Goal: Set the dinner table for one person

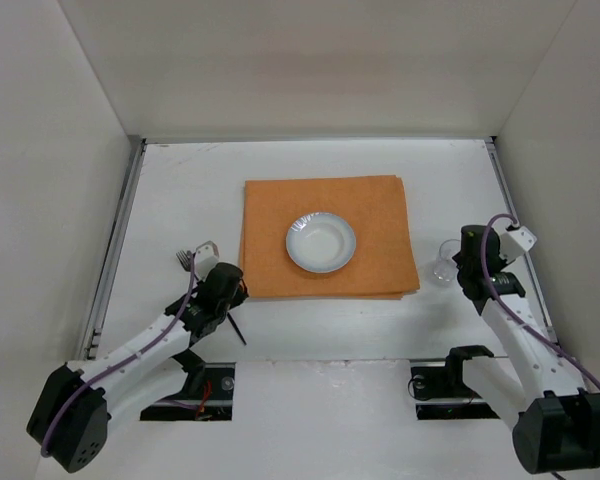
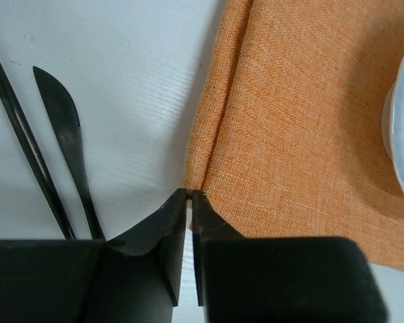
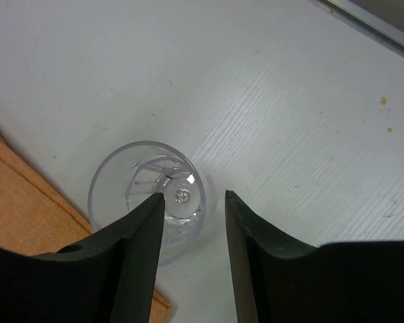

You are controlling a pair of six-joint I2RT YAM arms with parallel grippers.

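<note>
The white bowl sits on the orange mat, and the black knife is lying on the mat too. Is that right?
Not quite. The black knife lies on the white table beside the orange mat, not on it, as the left wrist view shows. The white bowl does sit on the mat.

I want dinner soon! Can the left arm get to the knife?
Probably yes: the knife lies uncovered close beside the left arm, nothing between them, though its jaws are shut and must open first.

Bowl (image 1: pixel 321 242) on mat (image 1: pixel 380 215); knife (image 2: pixel 66 134) L of mat, cup (image 1: pixel 443 268) R.
</note>
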